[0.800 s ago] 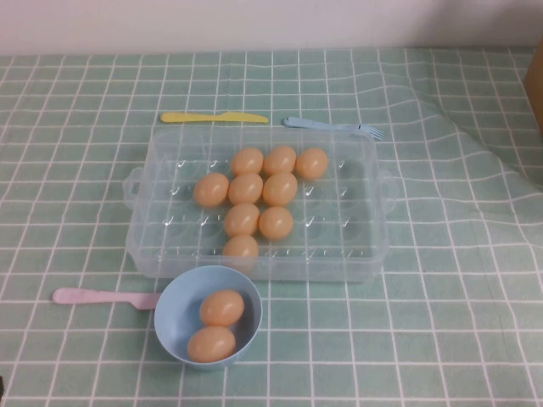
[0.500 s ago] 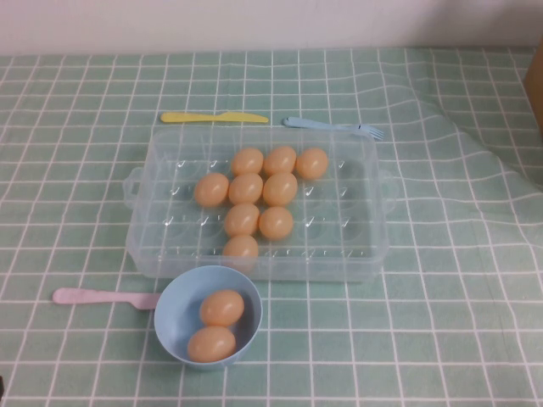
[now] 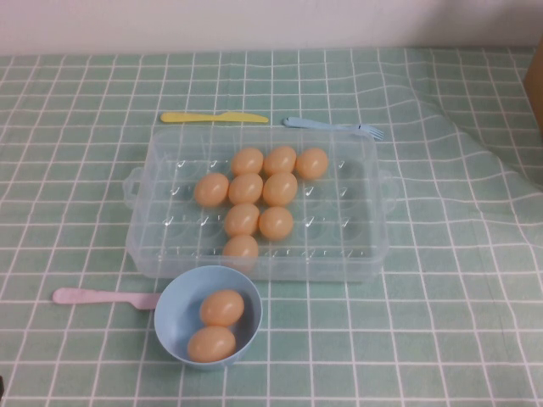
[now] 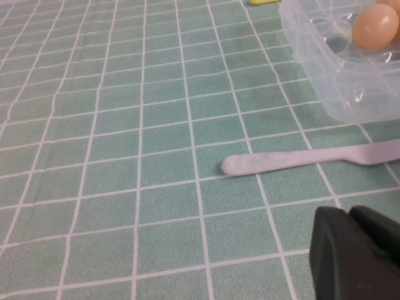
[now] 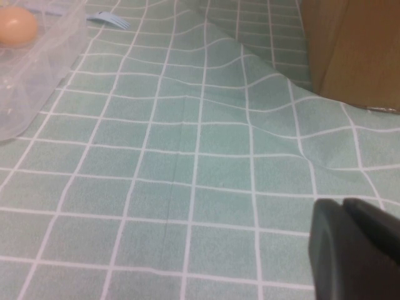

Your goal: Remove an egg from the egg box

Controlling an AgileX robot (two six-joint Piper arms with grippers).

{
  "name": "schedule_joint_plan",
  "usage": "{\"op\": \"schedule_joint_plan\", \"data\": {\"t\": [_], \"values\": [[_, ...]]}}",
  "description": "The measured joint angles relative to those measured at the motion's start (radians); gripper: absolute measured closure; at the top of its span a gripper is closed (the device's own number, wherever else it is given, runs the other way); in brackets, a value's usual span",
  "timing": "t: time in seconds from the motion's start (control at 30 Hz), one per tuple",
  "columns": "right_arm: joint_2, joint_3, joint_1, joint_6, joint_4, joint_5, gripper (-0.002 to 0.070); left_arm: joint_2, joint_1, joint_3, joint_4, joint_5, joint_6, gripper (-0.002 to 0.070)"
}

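The clear plastic egg box (image 3: 339, 229) lies in the middle of the table and holds several pale orange eggs (image 3: 245, 188) in its left-centre cells. One egg (image 3: 241, 250) sits nearest the front wall. Neither arm shows in the high view. My left gripper (image 4: 350, 215) is shut and empty, over the cloth near a corner of the egg box (image 4: 325, 81), where one egg (image 4: 375, 25) shows. My right gripper (image 5: 342, 203) is shut and empty over the cloth, well away from the egg box (image 5: 44, 69) and an egg (image 5: 17, 25) in it.
A light-blue bowl (image 3: 159, 318) with two eggs stands in front of the box. A pink knife (image 3: 102, 297) lies to its left and shows in the left wrist view (image 4: 300, 159). A yellow knife (image 3: 214, 117) and a blue fork (image 3: 333, 126) lie behind the box. A wooden block (image 5: 356, 50) stands at the right.
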Motion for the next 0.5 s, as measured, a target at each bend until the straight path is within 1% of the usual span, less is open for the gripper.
{"op": "schedule_joint_plan", "data": {"t": [0.5], "values": [[0.000, 0.000, 0.000, 0.000, 0.000, 0.000, 0.0694, 0.000, 0.000, 0.000, -0.011, -0.002, 0.000, 0.0679]]}}
